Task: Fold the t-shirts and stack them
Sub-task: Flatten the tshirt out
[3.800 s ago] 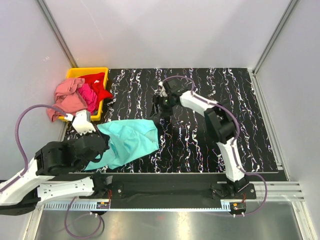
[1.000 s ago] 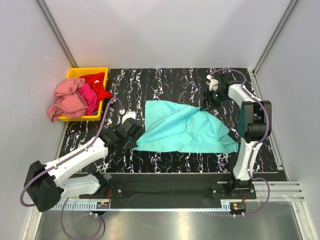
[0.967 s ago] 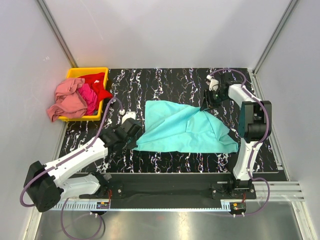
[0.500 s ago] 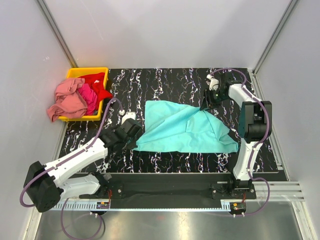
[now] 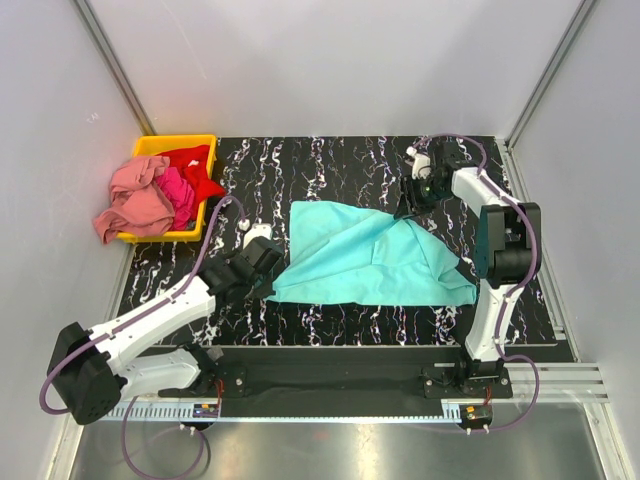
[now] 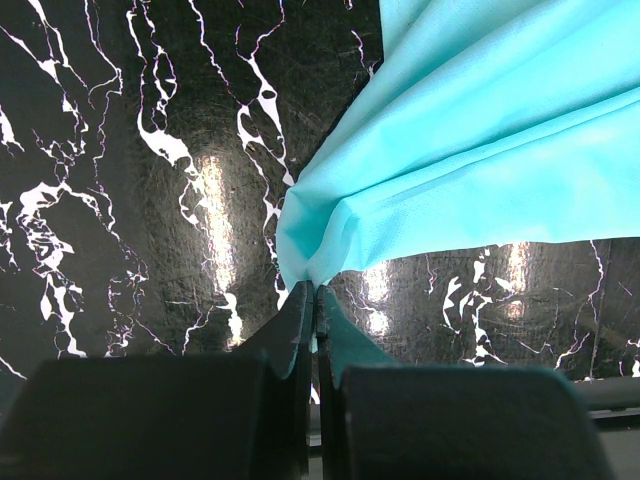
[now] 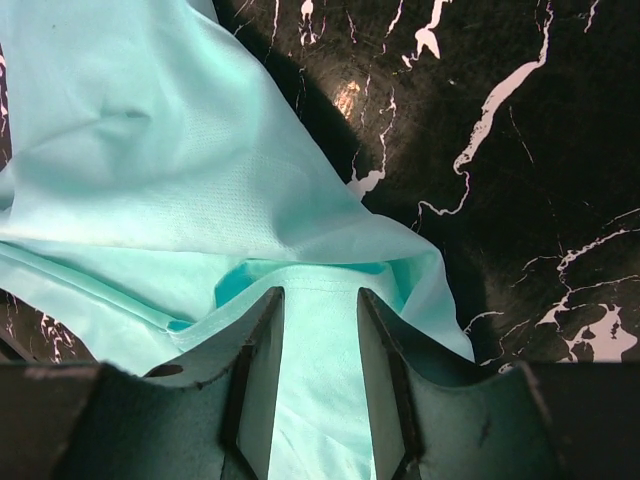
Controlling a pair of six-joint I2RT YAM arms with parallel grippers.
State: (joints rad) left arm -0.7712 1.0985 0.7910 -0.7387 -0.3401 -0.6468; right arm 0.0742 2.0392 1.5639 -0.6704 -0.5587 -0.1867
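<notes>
**Left gripper clamped on the teal shirt's corner, right gripper open above it**

The left gripper [image 6: 316, 300] has its jaws pressed tight together on the near left corner of the turquoise-teal t-shirt [image 5: 370, 255]. The cloth gathers to a point right where the fingers meet. Behind it, the left arm [image 5: 150, 315] lies low and sharply bent at the elbow. It runs left from its base at the near left edge to the elbow, then its forearm runs diagonally back right over the black marbled table [image 5: 340, 165] to that corner.

The right gripper [image 7: 318, 300] has its fingers apart and grips nothing, with teal cloth showing in the gap between them. It sits over the shirt's far right corner. The right arm [image 5: 505, 250] rises from its base and bends at the elbow near the table's right side. Its forearm turns back to the left, so the wrist points down at the shirt.

The shirt lies spread and creased across the middle of the table.

At the far left, the salmon pink t-shirt [image 5: 135, 200] hangs over the rim of the yellow bin [image 5: 180, 141]. The magenta t-shirt [image 5: 178, 188] and the red t-shirt [image 5: 192, 160] lie inside.
</notes>
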